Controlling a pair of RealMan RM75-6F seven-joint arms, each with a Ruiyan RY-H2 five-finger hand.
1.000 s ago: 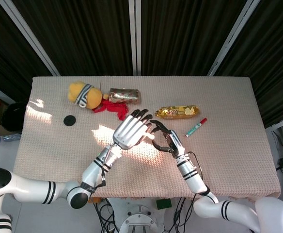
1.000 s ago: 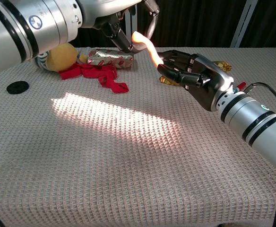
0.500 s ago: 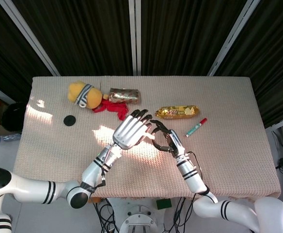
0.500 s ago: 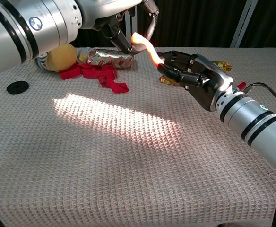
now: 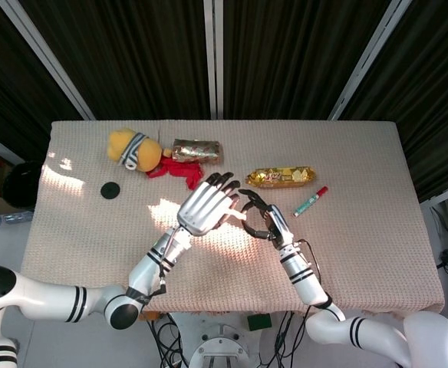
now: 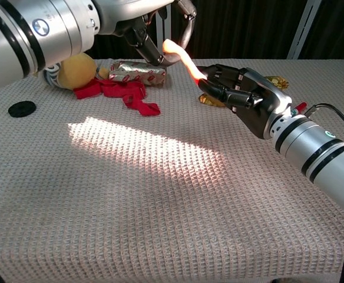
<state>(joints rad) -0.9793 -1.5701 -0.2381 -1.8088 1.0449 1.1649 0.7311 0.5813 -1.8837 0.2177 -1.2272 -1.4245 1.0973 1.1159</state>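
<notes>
A soft pink-orange strip hangs in the air above the middle of the table. My left hand pinches its upper end; in the head view this hand shows from the back, fingers spread, and the strip shows between my two hands. My right hand reaches in from the right with its fingers curled, and its fingertips close on the strip's lower end. In the head view my right hand sits just right of the left one, almost touching it.
At the back left lie a yellow plush toy, a silver wrapped pack and a red cloth. A black disc lies further left. A gold wrapped snack and a red-green marker lie to the right of my hands.
The strip's upper end is still where it was, and the strip keeps much the same shape. Both hands stay almost where they were.
</notes>
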